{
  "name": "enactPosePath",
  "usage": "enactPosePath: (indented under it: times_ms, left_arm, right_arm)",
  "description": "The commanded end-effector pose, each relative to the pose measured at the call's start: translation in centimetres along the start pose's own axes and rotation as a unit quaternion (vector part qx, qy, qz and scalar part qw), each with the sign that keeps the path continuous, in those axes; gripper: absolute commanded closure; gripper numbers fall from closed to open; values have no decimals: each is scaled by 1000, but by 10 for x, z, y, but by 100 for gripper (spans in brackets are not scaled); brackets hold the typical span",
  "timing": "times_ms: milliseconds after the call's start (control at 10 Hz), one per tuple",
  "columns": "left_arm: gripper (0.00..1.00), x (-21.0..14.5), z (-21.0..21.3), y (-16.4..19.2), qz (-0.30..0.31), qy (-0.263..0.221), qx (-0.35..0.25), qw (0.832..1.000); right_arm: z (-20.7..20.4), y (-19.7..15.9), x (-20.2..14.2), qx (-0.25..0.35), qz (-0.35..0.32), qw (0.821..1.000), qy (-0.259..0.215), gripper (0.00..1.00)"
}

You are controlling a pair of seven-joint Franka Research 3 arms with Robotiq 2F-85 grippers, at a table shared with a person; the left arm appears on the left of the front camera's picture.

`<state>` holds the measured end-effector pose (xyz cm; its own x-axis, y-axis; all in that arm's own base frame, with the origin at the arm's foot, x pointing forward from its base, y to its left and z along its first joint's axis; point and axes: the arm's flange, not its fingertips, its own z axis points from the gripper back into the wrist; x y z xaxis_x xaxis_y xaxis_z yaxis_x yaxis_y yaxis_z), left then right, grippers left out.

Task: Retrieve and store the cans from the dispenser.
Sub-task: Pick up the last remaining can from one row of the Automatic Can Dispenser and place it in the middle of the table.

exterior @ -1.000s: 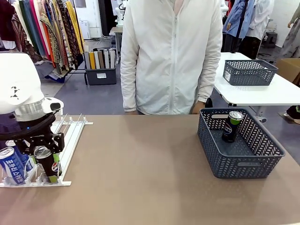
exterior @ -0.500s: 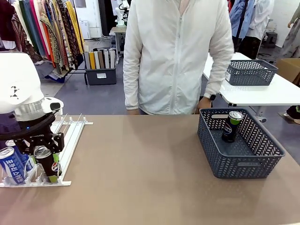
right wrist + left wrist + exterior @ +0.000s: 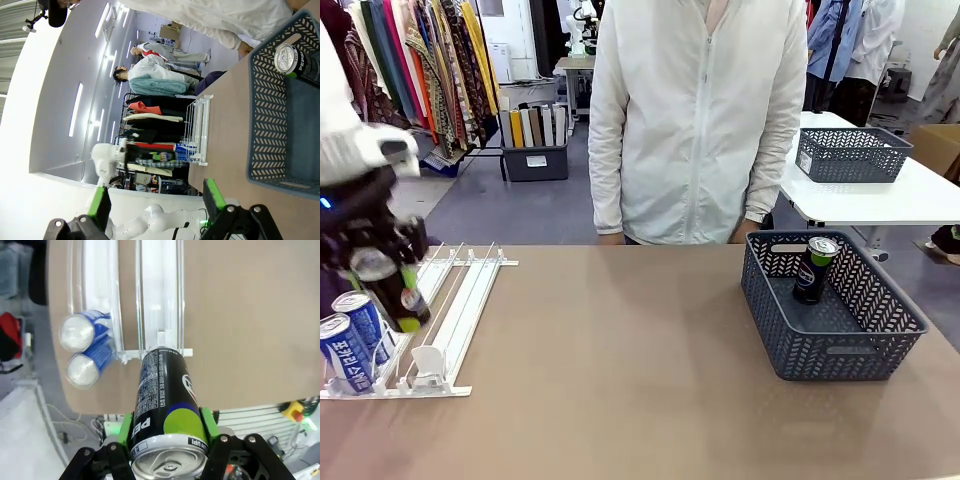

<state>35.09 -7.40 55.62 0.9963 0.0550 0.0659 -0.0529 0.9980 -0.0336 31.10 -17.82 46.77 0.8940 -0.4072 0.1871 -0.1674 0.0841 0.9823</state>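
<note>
While the left gripper [image 3: 166, 432] is clamped on a black can [image 3: 165, 395] held above the dispenser [image 3: 470, 290], where two blue cans [image 3: 350, 340] rest at the front, the right gripper [image 3: 156, 202] stands apart and empty, and a second black can [image 3: 814, 268] sits in the grey basket [image 3: 880, 335].

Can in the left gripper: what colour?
Black can with green patch, white lettering; left wrist view shows it best.
</note>
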Motion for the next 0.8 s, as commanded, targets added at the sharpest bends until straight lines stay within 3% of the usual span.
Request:
enactPosePath:
  times_ms: [0, 100, 300, 400, 700]
  left_arm:
    - [100, 4, 53, 5, -23, -17, -6, 1000]
    - [100, 5, 76, 15, -26, -21, -30, 999]
    - [100, 4, 79, 26, -33, -9, -66, 997]
    - [100, -9, 86, 12, -24, -30, -23, 999]
    - [100, -9, 86, 12, -24, -30, -23, 999]
  right_arm:
    - [2, 0, 0, -2, 13, 1000, 5, 0]
    - [2, 0, 0, -2, 13, 1000, 5, 0]
    - [2, 0, 0, -2, 13, 1000, 5, 0]
    - [2, 0, 0, -2, 13, 1000, 5, 0]
    - [2, 0, 0, -2, 13, 1000, 5, 0]
